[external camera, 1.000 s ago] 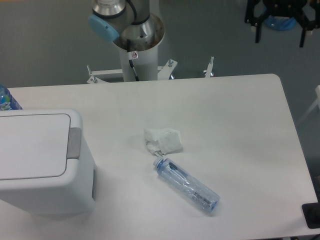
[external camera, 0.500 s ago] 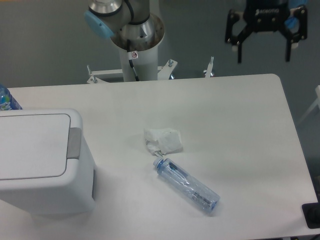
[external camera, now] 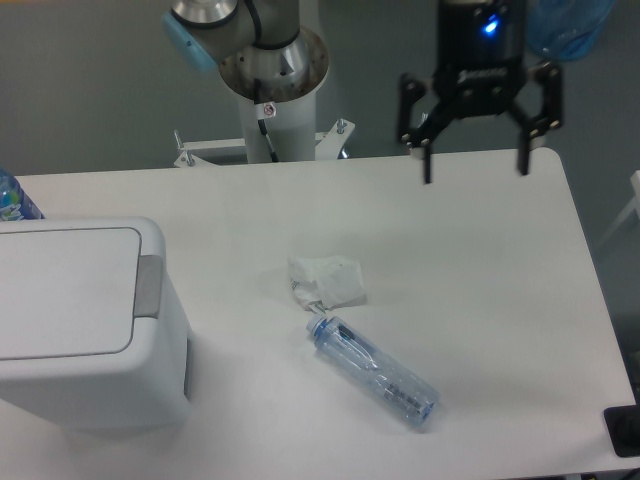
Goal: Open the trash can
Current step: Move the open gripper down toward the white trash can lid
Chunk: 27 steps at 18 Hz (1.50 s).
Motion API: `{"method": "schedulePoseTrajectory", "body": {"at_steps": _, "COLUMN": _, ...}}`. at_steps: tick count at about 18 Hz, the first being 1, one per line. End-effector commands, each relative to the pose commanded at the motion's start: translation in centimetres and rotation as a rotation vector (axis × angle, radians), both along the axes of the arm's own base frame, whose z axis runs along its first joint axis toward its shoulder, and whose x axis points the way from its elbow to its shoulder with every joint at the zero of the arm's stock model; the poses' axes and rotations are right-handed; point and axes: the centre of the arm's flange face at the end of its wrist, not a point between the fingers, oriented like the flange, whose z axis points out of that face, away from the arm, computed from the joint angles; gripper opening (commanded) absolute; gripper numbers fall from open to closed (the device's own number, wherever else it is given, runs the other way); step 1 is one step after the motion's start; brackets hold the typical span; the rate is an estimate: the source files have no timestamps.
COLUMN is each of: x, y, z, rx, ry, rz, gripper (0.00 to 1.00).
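Note:
The white trash can [external camera: 85, 325] stands at the left of the table, its flat lid shut and its grey push tab [external camera: 149, 286] on the lid's right edge. My gripper [external camera: 474, 168] hangs open and empty above the far right of the table, far from the can, fingers pointing down.
A crumpled white tissue [external camera: 326, 280] lies mid-table, with a clear plastic bottle [external camera: 373, 371] lying on its side just in front of it. Another bottle's blue-labelled top [external camera: 14, 198] shows behind the can. The arm's base [external camera: 272, 80] stands beyond the table's far edge.
My gripper has moved left, from the top right corner toward the table's far right part. It stays open. Nothing on the table has moved.

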Motion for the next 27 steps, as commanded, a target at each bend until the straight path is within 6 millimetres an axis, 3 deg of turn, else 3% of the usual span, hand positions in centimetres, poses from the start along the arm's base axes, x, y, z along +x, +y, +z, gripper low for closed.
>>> {"method": "schedulePoseTrajectory", "body": {"at_steps": 5, "x": 3.5, "y": 4.5, "z": -2.4, "rx": 0.009, "ry": -0.113, "rz": 0.036, "gripper": 1.00}}
{"method": "schedulePoseTrajectory", "body": {"at_steps": 14, "x": 8.6, "y": 9.8, "z": -5.1, "rx": 0.028, "ry": -0.218, "rz": 0.067, "gripper": 1.00}}
{"method": "schedulePoseTrajectory", "body": {"at_steps": 19, "x": 9.7, "y": 11.3, "z": -6.7, "rx": 0.012, "ry": -0.261, "rz": 0.084, "gripper": 1.00}}
{"method": "schedulePoseTrajectory", "body": {"at_steps": 27, "x": 11.2, "y": 12.0, "z": -8.0, "rx": -0.006, "ry": -0.289, "rz": 0.080, "gripper": 1.00}}
